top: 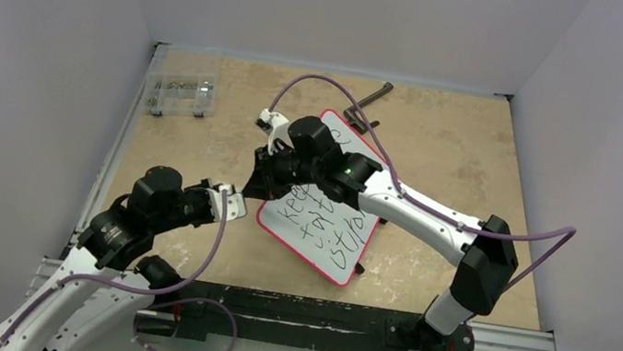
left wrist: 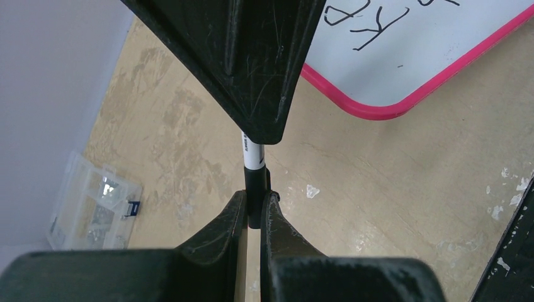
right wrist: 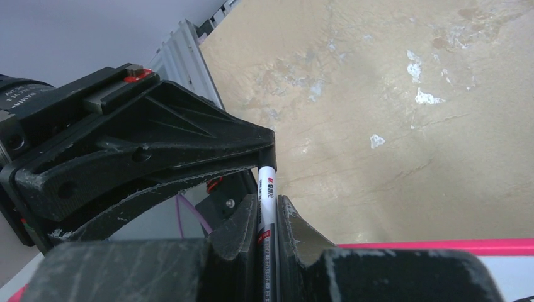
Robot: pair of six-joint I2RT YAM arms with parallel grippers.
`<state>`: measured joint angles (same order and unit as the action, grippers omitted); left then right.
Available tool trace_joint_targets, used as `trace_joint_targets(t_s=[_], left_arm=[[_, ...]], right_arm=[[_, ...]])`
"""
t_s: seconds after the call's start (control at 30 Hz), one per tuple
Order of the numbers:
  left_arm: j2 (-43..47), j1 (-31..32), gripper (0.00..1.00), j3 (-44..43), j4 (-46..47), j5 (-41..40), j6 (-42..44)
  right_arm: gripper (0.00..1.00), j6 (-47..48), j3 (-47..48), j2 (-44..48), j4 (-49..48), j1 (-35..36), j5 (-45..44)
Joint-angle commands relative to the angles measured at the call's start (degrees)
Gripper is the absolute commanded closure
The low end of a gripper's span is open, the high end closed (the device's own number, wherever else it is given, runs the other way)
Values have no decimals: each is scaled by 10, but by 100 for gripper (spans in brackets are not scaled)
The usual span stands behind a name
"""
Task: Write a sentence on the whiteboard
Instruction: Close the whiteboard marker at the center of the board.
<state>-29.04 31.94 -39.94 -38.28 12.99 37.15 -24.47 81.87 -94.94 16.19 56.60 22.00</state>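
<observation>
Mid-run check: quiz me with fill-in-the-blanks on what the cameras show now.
1. The left gripper and right gripper are both shut on one ____.
2. The sentence on the whiteboard is written in ____ ink.
3. The clear plastic box lies on the ____ arm's side of the table.
Missing: marker; black; left.

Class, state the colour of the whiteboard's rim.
Pinkish red. The whiteboard's rim shows best in the left wrist view.

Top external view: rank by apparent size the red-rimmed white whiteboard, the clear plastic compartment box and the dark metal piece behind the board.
1. Red-rimmed white whiteboard, largest even with the right arm covering part of it.
2. Clear plastic compartment box.
3. Dark metal piece, smallest, a thin shape.
</observation>
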Motion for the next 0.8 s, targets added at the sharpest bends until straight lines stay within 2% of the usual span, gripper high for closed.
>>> trace_joint_targets(t_s=[0.0,0.47,0.67,0.77], left_arm=[[17,17,100,-12,179,159,-4],[42,17,99,-5,161,160,-4],[48,18,74,-3,155,155,-10],[53,17,66,-1,157,144,-14]], right_arm=[[100,-35,41,-45,-65,36,-8],[100,-14,69,-20,-22,40,-69],[100,17,86,0,16,40,-136],[100,25,87,11,23,39,-155]])
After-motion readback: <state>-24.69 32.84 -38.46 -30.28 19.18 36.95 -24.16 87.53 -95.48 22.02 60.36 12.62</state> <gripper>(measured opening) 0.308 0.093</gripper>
